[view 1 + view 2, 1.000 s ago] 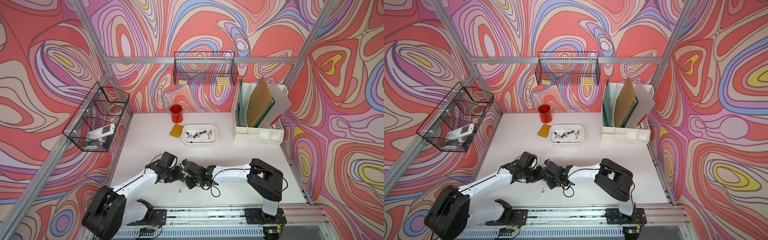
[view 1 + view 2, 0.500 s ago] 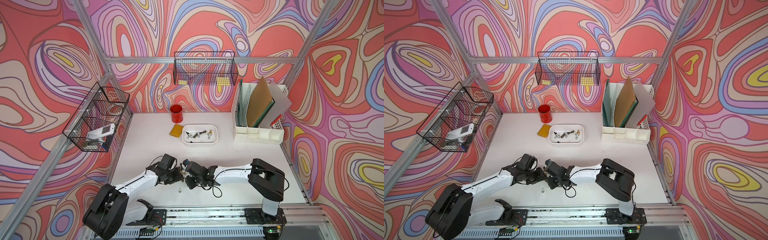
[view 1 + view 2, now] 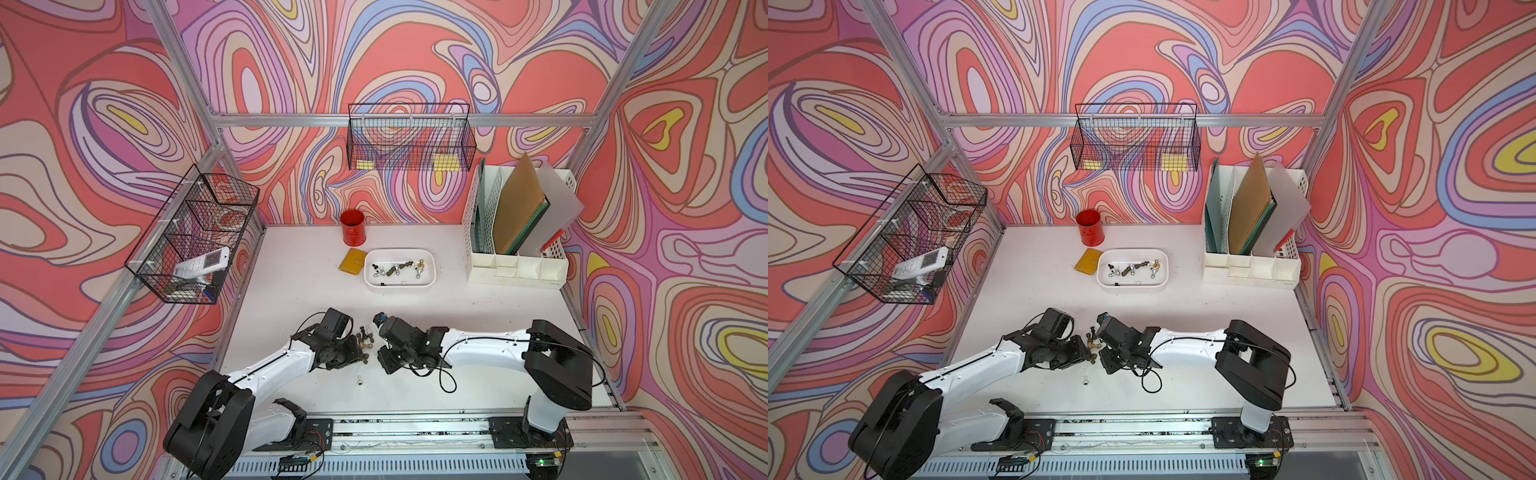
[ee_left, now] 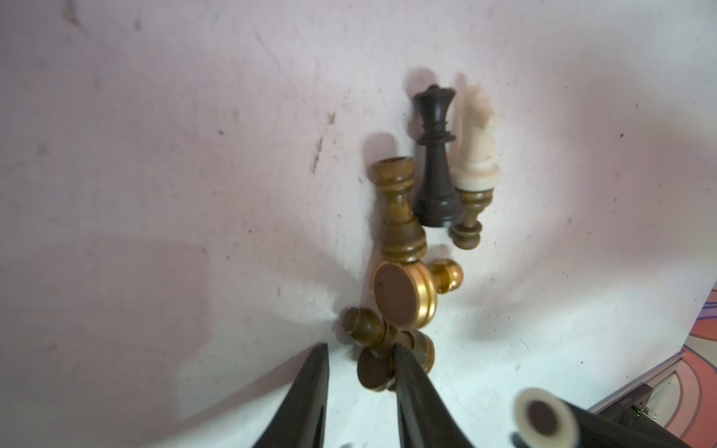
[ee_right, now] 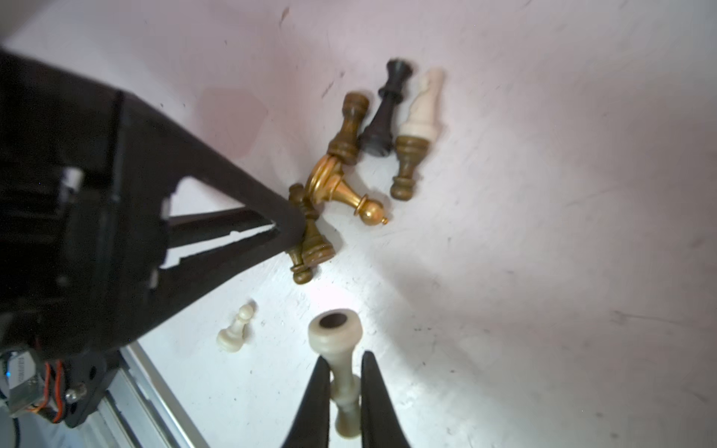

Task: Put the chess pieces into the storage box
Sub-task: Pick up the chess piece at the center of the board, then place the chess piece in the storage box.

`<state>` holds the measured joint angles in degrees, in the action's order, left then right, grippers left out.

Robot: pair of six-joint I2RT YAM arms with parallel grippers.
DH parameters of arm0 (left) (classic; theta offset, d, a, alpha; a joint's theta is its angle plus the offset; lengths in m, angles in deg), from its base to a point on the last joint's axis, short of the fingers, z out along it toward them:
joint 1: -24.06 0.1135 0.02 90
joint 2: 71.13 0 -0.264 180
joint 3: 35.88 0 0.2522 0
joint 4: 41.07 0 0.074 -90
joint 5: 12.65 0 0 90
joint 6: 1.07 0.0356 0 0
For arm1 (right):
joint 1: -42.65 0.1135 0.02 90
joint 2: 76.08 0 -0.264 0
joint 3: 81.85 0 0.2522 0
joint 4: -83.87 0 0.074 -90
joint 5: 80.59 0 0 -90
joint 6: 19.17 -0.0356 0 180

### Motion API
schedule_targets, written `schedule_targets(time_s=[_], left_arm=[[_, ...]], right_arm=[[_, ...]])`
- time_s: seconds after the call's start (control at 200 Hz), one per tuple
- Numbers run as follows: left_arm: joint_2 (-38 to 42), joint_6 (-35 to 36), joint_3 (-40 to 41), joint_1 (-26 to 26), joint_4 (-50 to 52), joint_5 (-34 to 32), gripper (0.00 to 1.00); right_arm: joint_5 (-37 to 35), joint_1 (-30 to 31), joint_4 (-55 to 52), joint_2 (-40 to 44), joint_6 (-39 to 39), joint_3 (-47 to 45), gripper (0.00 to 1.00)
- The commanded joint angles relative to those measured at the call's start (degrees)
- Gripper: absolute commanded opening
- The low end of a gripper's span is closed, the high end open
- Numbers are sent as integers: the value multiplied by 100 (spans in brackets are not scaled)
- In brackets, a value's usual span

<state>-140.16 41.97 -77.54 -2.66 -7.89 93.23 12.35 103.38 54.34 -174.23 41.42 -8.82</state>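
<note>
The tall white file organiser [image 3: 515, 266] stood at the far right corner of the table [image 3: 498, 324], holding upright boards [image 3: 519, 203]. A wire basket [image 3: 195, 237] on the left wall held a white handset [image 3: 201, 264], and a second wall basket [image 3: 411, 137] at the back held yellow pads [image 3: 446, 161]. The storage box [image 3: 400, 286] sat toward the back with several chess pieces [image 3: 395, 269] lying in it, and a red cup [image 3: 352, 228] and a yellow card [image 3: 352, 262] were just beside it. Bare surface ran from the box to the arms and out to the right edge. Nearer the front, a heap [image 5: 349, 132] of brown, gold, black and cream pieces lay between the grippers. The left gripper [image 4: 361, 351] had its jaws apart at the heap's end, with a brown pawn [image 4: 372, 372] partly between them and one finger clear of it. The right gripper [image 5: 343, 384] was clamped on a cream piece [image 5: 336, 329] just beside the heap. A small white pawn [image 5: 236, 329] lay apart, nearer the front rail [image 3: 415, 428].
</note>
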Motion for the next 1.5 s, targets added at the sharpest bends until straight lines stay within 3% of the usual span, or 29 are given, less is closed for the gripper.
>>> schedule_targets(time_s=[0.0,0.18,0.34,0.576,0.811,1.082,1.332,1.492], left_arm=[[285,82,-383,-26,317,-108,35],[616,178,-708,-27,449,-213,35],[751,392,-904,-30,712,-458,35],[771,546,-917,-27,826,-624,35],[667,630,-921,-30,810,-701,36],[428,675,-1005,-31,701,-621,36],[385,669,-1023,-29,683,-610,36],[404,670,-1033,-27,725,-620,36]], right_arm=[[-92,-507,-548,312,150,433,0],[-40,-1528,-955,78,621,1256,1],[16,-2172,-1244,-879,990,2512,2],[10,-2737,-1569,-2470,1332,4471,2],[71,-2912,-2080,-3813,1595,6110,4],[312,-3047,-2145,-4095,1628,6512,9],[427,-3045,-2062,-3896,1640,6500,24],[573,-3045,-2036,-3756,1610,6541,25]])
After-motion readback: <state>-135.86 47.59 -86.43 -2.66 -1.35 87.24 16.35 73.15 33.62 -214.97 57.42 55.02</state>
